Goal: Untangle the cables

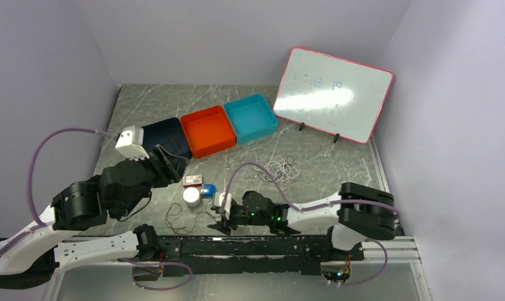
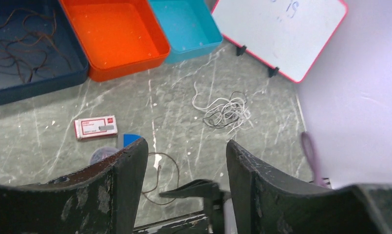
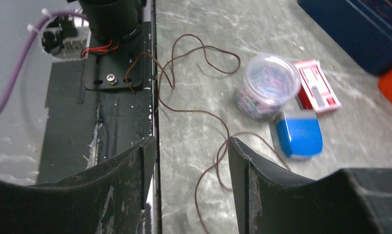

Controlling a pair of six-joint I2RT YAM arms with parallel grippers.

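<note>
Both pincers stand released, the left gripper and the right gripper each gaping with nothing clenched. One white-and-black tangle of cables lies mid-table toward the right. One loose brown cord trails along the near edge under the right gripper, and more brown cord sits in the navy bin, leftmost of three beside one orange bin and one teal bin.

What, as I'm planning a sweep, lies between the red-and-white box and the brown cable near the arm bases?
A clear jar of coloured clips stands between the box and the brown cable; the right wrist view shows it.
</note>
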